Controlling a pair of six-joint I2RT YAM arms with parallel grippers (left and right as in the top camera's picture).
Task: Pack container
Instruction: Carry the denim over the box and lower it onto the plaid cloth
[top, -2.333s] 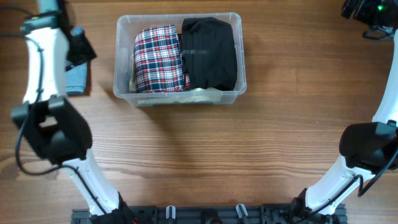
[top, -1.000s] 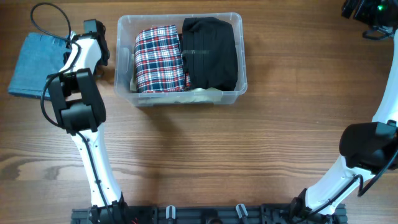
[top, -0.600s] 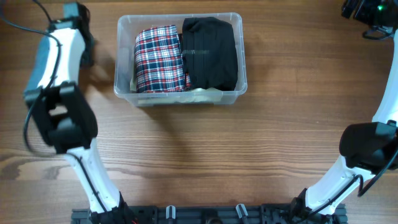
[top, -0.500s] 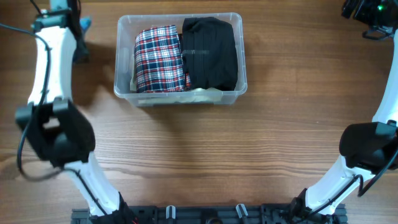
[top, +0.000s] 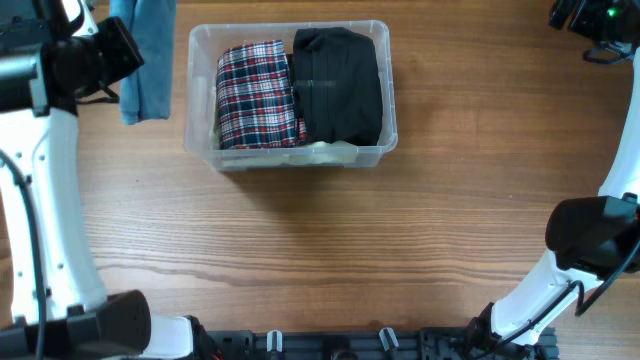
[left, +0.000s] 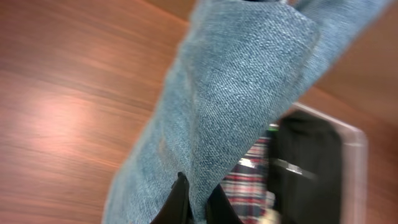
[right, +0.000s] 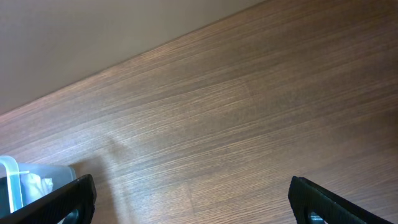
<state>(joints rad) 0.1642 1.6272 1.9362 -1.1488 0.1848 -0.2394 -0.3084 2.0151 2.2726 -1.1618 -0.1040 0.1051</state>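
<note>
Left tool (left: 198, 202): pinched shut on a fold of the blue denim garment (left: 236, 93), which hung from its tips in a long drape.
What changed: a second earlier the denim had lain flat on the worktop (top: 320, 250), left of the container. Here it was lifted clear and dangling in the air.
What it meant: the pick-up looked complete. The carry over the rim and the release were apparently still to come.
Container (top: 300, 156): stood on the worktop just right of the hanging denim. The wrist view showed it below and to the right of the left tool, and the cloth had not yet crossed its rim.
Contents: a folded plaid garment (top: 257, 95) and a black garment (top: 335, 85) lay side by side. They filled most of the floor, so the denim would probably have to go on top.
Right tool (right: 193, 199): jaws spread wide and empty, parked at the far right corner, well away from the container.
</note>
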